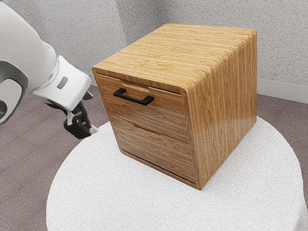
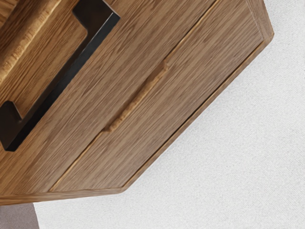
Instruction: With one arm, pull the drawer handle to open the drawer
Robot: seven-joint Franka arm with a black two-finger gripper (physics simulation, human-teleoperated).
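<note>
A bamboo cabinet (image 1: 221, 91) with two drawers stands on a round white table (image 1: 144, 202). The upper drawer (image 1: 163, 113) carries a black bar handle (image 1: 133, 97), and its front sits flush with the cabinet's face. The lower drawer (image 1: 154, 144) has only a shallow notch at its top edge. My gripper (image 1: 81, 128) hangs at the exterior view's left, off the table's rim, below the handle's height and well apart from it. In the wrist view the handle (image 2: 57, 81) runs diagonally above the lower drawer front (image 2: 181, 95).
White table surface (image 2: 238, 167) stretches in front of the cabinet, between it and my hand. Brown floor (image 1: 29, 159) lies beyond the table's edge, under the gripper. Grey walls (image 1: 284, 33) stand behind the cabinet.
</note>
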